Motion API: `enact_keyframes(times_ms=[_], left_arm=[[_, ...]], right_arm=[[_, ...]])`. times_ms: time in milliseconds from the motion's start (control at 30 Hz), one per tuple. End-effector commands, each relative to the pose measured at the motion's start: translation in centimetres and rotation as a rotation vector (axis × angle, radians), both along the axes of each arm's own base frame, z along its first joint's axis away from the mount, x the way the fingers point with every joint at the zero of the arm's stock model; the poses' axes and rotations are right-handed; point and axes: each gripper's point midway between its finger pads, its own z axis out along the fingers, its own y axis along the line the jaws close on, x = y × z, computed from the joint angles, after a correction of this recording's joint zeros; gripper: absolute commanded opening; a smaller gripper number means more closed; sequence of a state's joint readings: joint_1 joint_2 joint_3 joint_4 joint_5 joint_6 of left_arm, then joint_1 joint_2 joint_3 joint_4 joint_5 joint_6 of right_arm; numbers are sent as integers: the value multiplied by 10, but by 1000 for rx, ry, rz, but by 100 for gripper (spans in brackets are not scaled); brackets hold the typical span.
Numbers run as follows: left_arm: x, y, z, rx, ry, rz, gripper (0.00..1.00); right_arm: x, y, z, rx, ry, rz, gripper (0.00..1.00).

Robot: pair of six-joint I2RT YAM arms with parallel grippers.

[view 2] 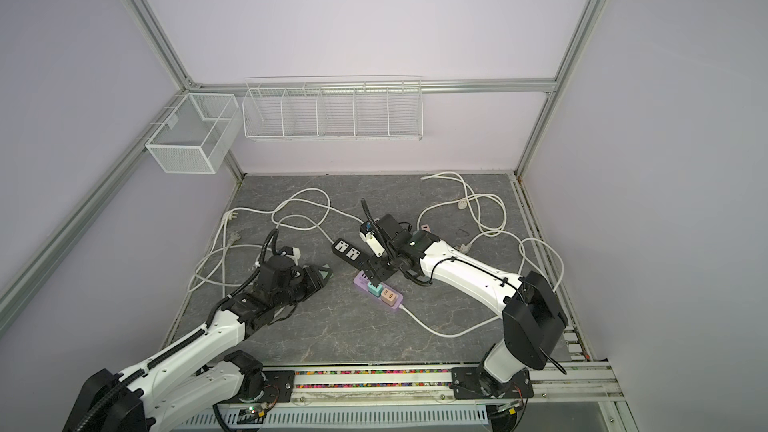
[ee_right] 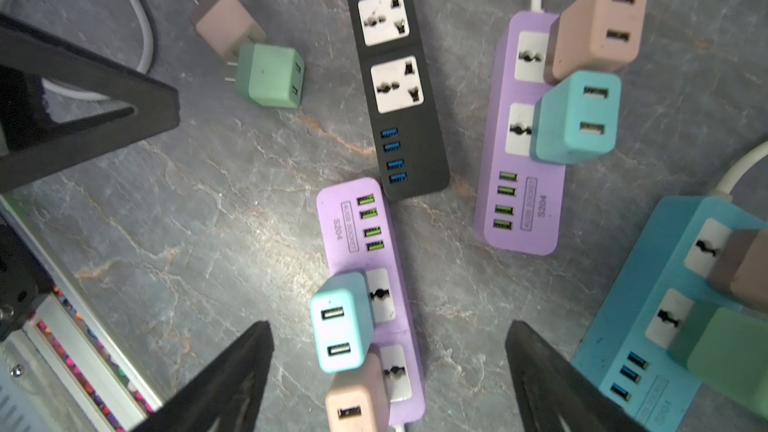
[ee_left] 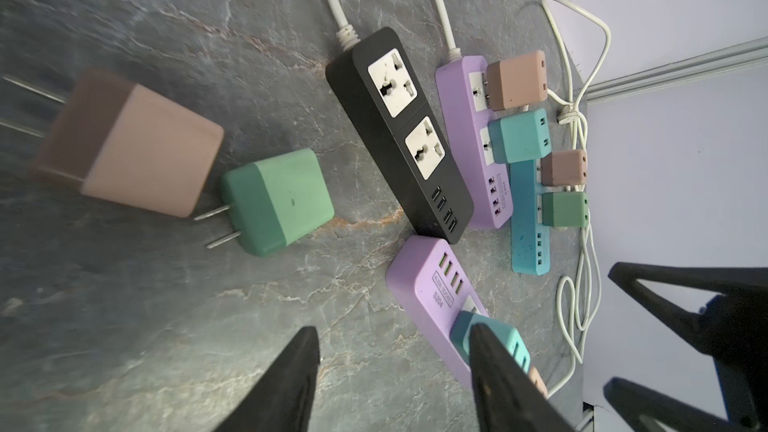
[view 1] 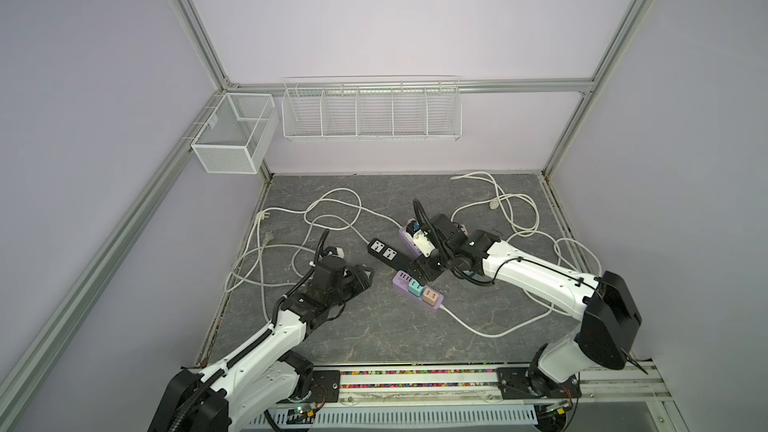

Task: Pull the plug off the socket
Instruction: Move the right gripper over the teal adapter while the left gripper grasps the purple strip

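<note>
Four power strips crowd the middle of the grey marbled table [view 1: 365,338], and we find both arms over them, neither holding anything. The right gripper [ee_right: 388,326] hangs with its jaws spread wide over the near purple strip [ee_right: 353,222]. A teal plug [ee_right: 341,322] and a pink plug [ee_right: 357,398] sit pushed into that strip's two sockets, the teal one below the gap between the black fingers [ee_right: 232,367]. The left gripper [ee_left: 394,328], jaws parted and empty, hovers at the left, close to a loose green plug [ee_left: 278,201] and a loose pink plug [ee_left: 124,143] lying on the table. Just beyond the near purple strip we see a black strip [ee_left: 399,130], a far purple strip [ee_left: 461,126] and a blue strip [ee_left: 528,209], the last two carrying two plugs each.
</note>
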State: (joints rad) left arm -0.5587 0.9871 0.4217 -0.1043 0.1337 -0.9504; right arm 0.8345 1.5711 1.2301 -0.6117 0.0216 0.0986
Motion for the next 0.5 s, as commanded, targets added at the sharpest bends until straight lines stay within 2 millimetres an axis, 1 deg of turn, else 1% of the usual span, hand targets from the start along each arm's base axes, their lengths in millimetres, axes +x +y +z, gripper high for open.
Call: enact_keyframes(times_ms=[0,100,267,367,467], left_arm=[[5,-20,4,-59,-17,-31,58],[3,-35,-2,-79,9,-77,58],[3,-60,-11,-86,40,-141,57],[2,-65,-22,-93,70,-130,55],[1,-66,-30,-98,79,-122,54]], right_arm=[[-18,-6,-8,-27,54,49,90],[-24,-6,-16,-72,70,72,89],[-30,-7,-23,-115,65,95,87],[-32,-6,-26,-152,67,107,84],[-30,-5,-32,-174,52,112,83]])
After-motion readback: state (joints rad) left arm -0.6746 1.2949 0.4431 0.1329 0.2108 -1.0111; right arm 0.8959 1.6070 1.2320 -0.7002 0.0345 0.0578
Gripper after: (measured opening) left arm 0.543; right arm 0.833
